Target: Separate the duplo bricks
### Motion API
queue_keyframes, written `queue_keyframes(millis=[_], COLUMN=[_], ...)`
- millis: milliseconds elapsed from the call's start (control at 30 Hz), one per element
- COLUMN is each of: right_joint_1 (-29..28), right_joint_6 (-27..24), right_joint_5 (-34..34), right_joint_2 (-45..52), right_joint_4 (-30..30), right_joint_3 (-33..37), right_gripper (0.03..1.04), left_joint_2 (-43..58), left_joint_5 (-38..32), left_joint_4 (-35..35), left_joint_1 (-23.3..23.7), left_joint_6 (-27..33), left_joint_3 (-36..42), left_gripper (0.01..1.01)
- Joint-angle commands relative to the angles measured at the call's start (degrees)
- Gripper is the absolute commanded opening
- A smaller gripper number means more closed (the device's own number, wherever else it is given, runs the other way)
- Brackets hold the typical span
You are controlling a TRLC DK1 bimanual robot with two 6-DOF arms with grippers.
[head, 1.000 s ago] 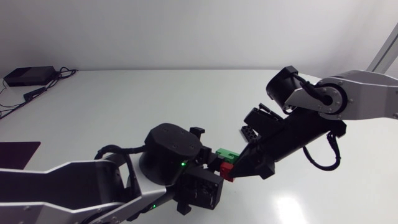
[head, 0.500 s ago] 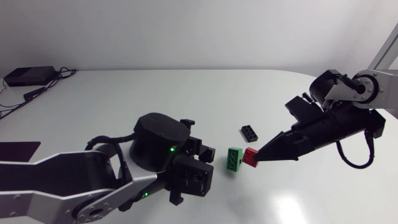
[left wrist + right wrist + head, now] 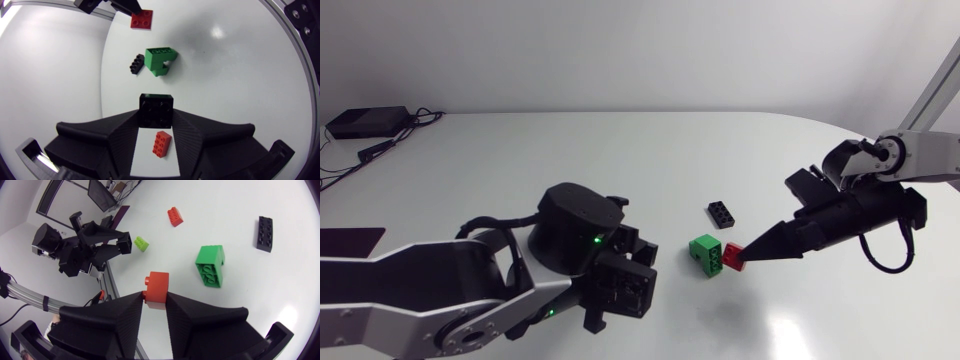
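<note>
Duplo bricks are grouped near the middle of the white table (image 3: 620, 150), well apart from its far edge and its rounded right corner.

1. Right gripper (image 3: 740, 256): the arm enters from the right edge of the head view. A red square brick (image 3: 157, 286) is clamped between the two fingertips, gripped from two sides. This brick is held above the surface.
2. Green brick (image 3: 706, 253): it is tipped on its side near the red square brick, with its hollow underside turned towards the right gripper. A narrow band of table is seen between the two bricks in both wrist views.
3. Black long brick (image 3: 722, 213): it is laid flat, studs up, beyond the green brick and apart from it. A broad stretch of table is seen between it and the far edge.
4. Left gripper (image 3: 156, 117): the arm enters from the lower left of the head view. A black square brick (image 3: 156, 111) is held between the fingertips, above the surface. A red oblong brick (image 3: 161, 144) is seen on the table under this gripper.
5. Lime brick (image 3: 141, 243): it is seen near the left gripper's tip. The two are not in contact.

An open strip of table separates the left gripper from the green brick, and the two grippers are well apart. A black box (image 3: 365, 122) with cables is placed at the far left corner.
</note>
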Motion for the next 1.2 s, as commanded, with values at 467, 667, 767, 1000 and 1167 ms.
queue_keyframes(millis=[467, 667, 767, 1000, 1167], right_joint_1=[-12.7, -15.1, -15.0, -14.4, -13.6], right_joint_6=[-12.7, -16.3, -16.3, -14.1, -12.6], right_joint_5=[3.6, 5.5, 7.1, 10.6, 11.7], right_joint_2=[8.7, 12.3, 12.6, 12.3, 12.7], right_joint_4=[-4.7, -5.1, -4.4, -0.5, 2.1], right_joint_3=[-1.8, -2.5, -2.9, -4.0, -4.8], right_gripper=[0.31, 0.31, 0.31, 0.31, 0.32], left_joint_2=[12.5, 15.9, 16.9, 17.5, 17.1], left_joint_5=[3.2, 5.3, 5.4, 5.4, 5.4], left_joint_4=[-20.5, -23.6, -24.3, -24.4, -24.5], left_joint_1=[-0.5, -0.5, -0.5, -0.2, 0.0], left_joint_6=[-2.2, -4.1, -4.7, -5.7, -6.2], left_joint_3=[6.1, 8.2, 9.2, 10.6, 11.6], left_gripper=[0.308, 0.31, 0.4, 0.721, 0.831])
